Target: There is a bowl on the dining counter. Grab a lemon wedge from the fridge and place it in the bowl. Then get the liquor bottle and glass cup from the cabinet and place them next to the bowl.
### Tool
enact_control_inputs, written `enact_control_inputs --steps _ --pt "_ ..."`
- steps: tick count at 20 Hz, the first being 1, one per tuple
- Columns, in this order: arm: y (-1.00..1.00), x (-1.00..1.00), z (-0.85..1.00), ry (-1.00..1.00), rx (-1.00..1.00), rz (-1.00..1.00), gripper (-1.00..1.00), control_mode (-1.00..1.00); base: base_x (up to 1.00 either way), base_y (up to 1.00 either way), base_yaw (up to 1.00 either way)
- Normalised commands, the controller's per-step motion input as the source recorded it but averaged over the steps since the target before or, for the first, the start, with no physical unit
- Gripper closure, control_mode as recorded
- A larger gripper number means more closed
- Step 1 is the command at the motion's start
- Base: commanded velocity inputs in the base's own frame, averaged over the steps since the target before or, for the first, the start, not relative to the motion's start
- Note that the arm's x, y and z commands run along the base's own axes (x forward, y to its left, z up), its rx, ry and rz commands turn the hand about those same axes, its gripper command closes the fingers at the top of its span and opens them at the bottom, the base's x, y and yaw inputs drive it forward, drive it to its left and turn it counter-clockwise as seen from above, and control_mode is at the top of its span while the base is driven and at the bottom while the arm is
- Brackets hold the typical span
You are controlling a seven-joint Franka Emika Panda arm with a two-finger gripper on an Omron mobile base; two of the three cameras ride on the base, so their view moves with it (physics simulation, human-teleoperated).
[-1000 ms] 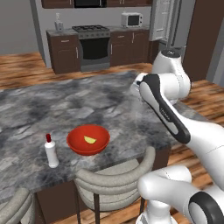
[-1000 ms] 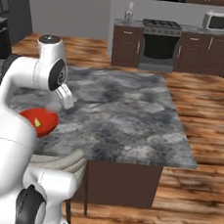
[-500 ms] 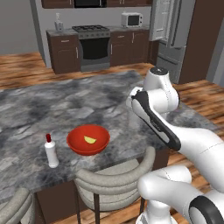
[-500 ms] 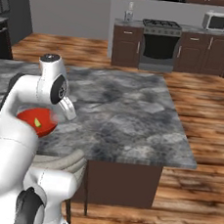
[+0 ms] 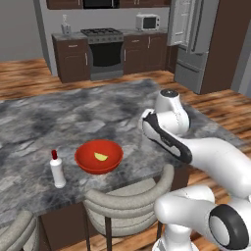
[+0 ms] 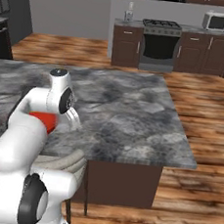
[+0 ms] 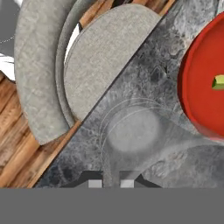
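From the left base view, the bottle (image 5: 58, 169) stands upright at the left on the grey marble counter (image 5: 49, 117), white with a red cap, near the front edge. Just to its right, close but not touching, sits the red bowl (image 5: 98, 157), and the lemon wedge (image 5: 100, 157) lies inside it, slightly right of the middle. Right of the bowl the white arm (image 5: 171, 142) bends down low over the counter, its hand reaching toward the bowl's right side. A grey chair (image 5: 127, 201) is tucked under the counter edge in front of the bowl. The hand view looks straight down: the chair's curved back and round seat lie at the left, the counter runs diagonally through the middle, and the bowl's rim with a sliver of the wedge shows at the right edge. Between chair and bowl is the glass (image 7: 131, 131), a clear cup seen from above as pale rings over the marble, near the bowl's rim and apart from it. The gripper (image 7: 110, 183) is right at the glass's near side, its two dark fingertips (image 7: 94, 183) drawn almost together and seemingly pinching the glass's wall between them.
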Motion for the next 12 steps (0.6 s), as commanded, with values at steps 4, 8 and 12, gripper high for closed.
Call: enact_control_inputs --steps 4,8,12 --pt "0.0 0.63 -0.37 0.1 0.0 0.01 1.0 -1.0 0.0 0.0 0.0" --pt "0.0 0.52 -0.36 0.08 0.0 0.01 1.0 -1.0 0.0 0.0 0.0" --pt "0.03 0.4 -0.35 0.04 0.0 0.0 1.0 -1.0 0.0 0.0 0.0"
